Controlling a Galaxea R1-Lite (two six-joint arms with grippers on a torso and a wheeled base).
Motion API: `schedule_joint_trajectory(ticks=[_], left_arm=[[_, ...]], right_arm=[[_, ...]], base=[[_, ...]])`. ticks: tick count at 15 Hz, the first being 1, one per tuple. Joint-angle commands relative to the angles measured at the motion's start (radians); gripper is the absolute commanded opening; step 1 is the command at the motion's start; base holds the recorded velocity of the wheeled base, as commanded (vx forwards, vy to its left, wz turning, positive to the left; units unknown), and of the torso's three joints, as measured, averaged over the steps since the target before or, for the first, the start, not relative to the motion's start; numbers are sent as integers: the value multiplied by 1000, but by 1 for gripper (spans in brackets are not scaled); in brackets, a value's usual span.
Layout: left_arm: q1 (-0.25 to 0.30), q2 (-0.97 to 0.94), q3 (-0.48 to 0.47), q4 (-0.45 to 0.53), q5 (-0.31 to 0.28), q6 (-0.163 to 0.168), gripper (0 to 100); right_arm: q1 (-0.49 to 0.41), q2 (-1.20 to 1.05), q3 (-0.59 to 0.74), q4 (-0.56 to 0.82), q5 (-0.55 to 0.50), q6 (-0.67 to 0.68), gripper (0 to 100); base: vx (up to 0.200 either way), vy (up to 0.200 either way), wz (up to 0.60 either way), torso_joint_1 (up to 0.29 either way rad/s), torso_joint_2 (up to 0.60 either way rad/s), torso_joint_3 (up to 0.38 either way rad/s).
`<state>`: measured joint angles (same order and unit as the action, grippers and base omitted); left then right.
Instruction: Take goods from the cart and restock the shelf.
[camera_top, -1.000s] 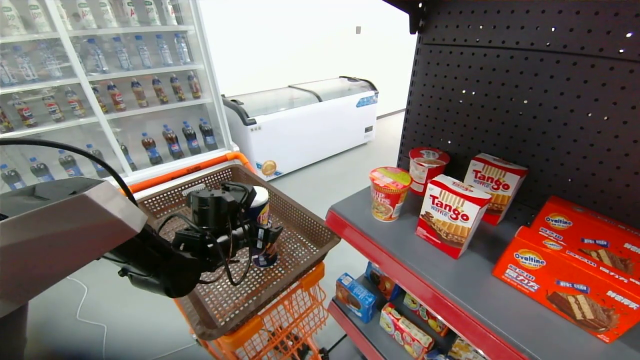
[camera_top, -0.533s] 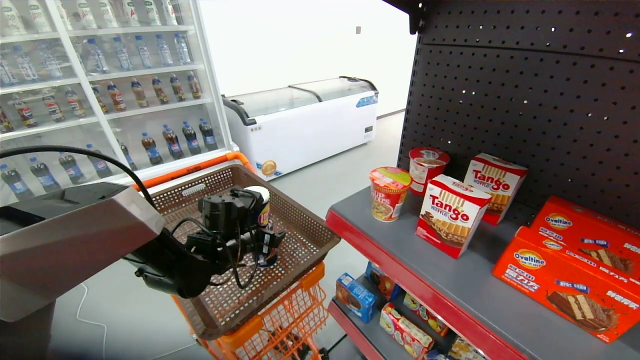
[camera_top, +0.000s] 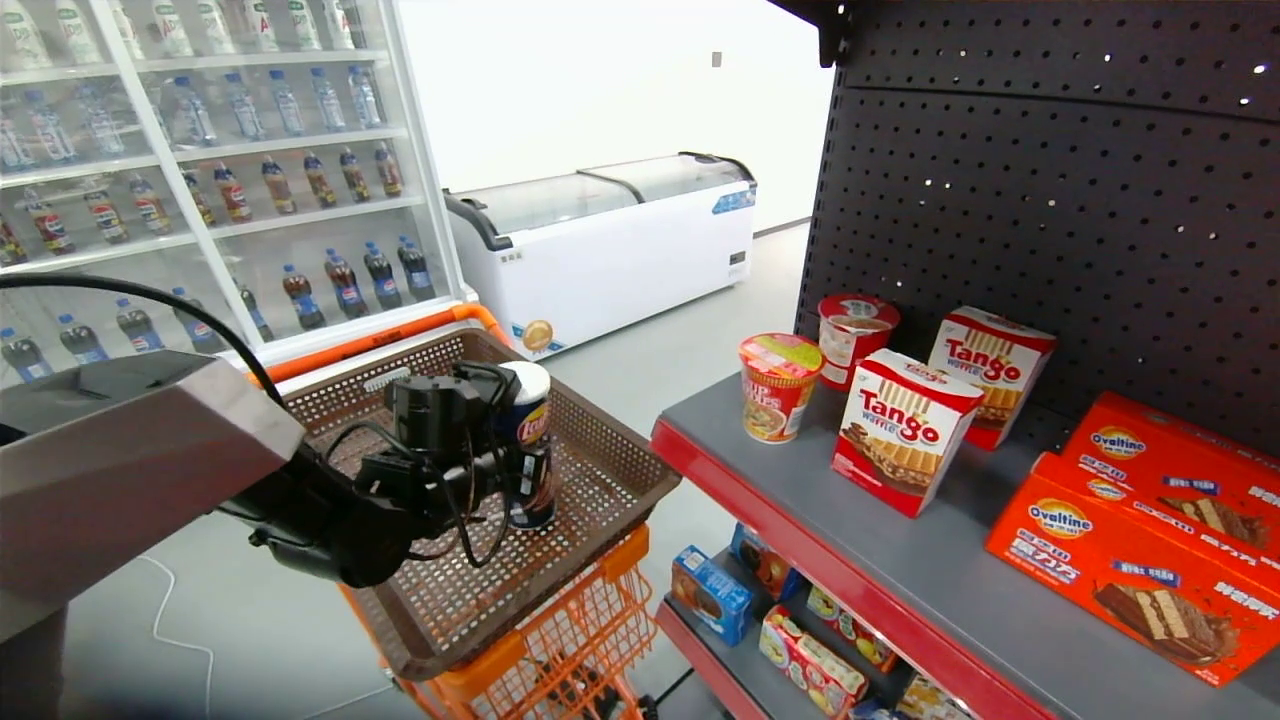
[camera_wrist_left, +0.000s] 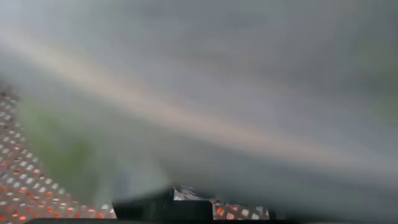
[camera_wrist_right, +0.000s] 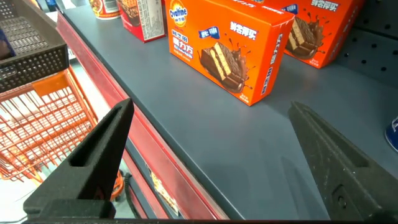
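Clamping chip can (camera_top: 529, 425) in cart basket (camera_top: 585, 500) — L pincer (camera_top: 515, 466); R pincer (camera_wrist_right: 214, 163) wide open.

Head camera looks down on cart (camera_top: 610, 440) and shelf (camera_top: 800, 480); right wrist camera faces the same shelf closely; left wrist camera, blurred, hugs the cart.

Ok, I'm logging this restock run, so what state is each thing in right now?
chip can: upright, gripped, in the cart basket.
left gripper: shut on the chip can.
right gripper: open, empty, over the shelf.
front cup noodle: upright, lid sealed.
front wafer box: standing, closed.
chest freezer: lids shut.
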<state>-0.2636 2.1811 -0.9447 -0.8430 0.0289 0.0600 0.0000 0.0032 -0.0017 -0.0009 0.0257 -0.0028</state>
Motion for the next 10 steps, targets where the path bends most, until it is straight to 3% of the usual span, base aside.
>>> schedule_joint_trajectory(ticks=[1,2,5,6,7,8,10], left_arm=[[3,-204,1,105,-12,1,0],[6,-311,-29,257,-21,1,0],[12,-469,-65,398,-41,-65,0],[24,-495,-63,427,-66,-69,0],[34,-550,-42,446,-133,-89,0],[26,-601,-17,440,-142,-103,0],[24,-642,20,421,-139,-100,0]], right_arm=[[0,1,0,-1,0,0,100],[0,1,0,-1,0,0,100],[0,1,0,-1,0,0,100],[0,1,0,-1,0,0,100],[0,1,0,-1,0,0,100],[0,1,0,-1,0,0,100],[0,1,0,-1,0,0,100]], base=[[0,0,0,0,0,0],[0,0,0,0,0,0],[0,0,0,0,0,0],[0,0,0,0,0,0],[0,0,0,0,0,0],[0,0,0,0,0,0],[0,0,0,0,0,0]])
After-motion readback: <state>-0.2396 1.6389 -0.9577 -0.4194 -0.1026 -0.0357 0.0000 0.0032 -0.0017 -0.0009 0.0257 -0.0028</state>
